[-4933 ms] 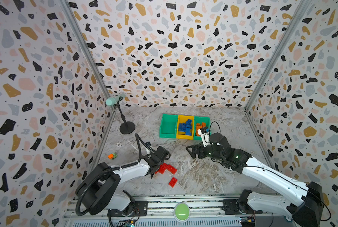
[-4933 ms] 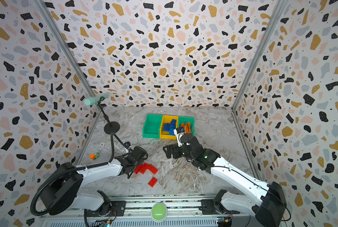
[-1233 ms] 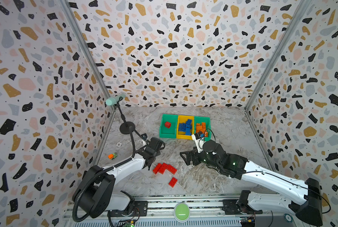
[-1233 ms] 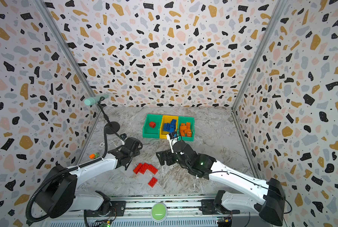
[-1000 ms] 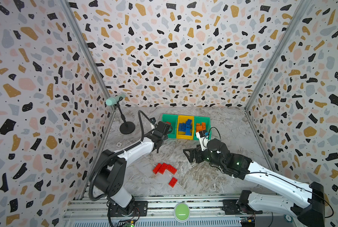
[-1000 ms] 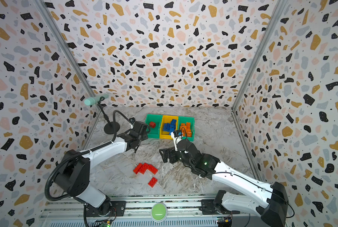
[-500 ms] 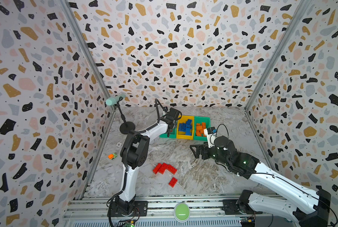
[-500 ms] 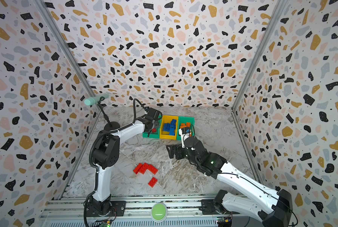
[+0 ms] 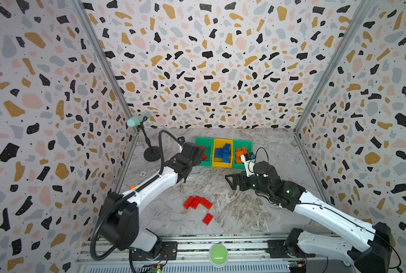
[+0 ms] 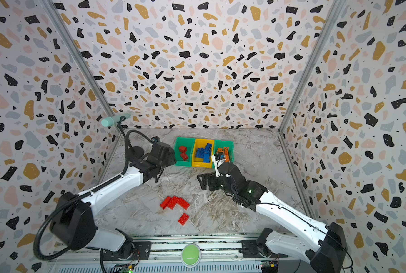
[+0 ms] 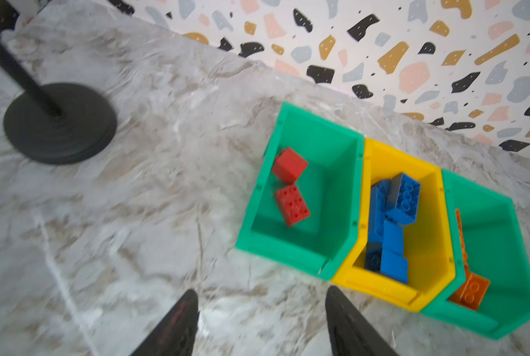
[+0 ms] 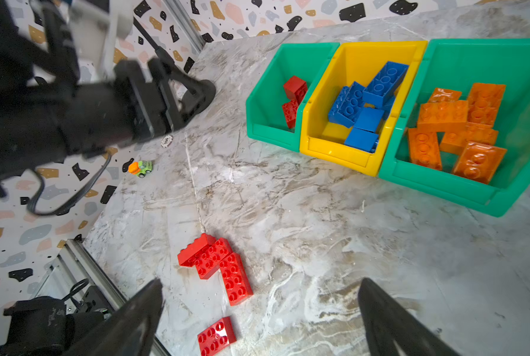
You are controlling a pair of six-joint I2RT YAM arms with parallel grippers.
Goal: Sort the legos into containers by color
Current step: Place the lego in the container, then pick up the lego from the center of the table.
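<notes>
Red legos are being seen lying loose on the table, well apart from their green bin, while left gripper and right gripper are being held spread and empty; the lone brick is judged best gripped squarely across its sides.

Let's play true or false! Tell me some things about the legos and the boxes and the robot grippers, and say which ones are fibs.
1. The yellow bin holds blue legos. True.
2. Every red lego is in a bin. False: four red legos lie on the table.
3. The left gripper holds a red lego. False: it is open and empty.
4. The orange legos sit in a green bin. True.
5. The right gripper is open and empty. True.
</notes>
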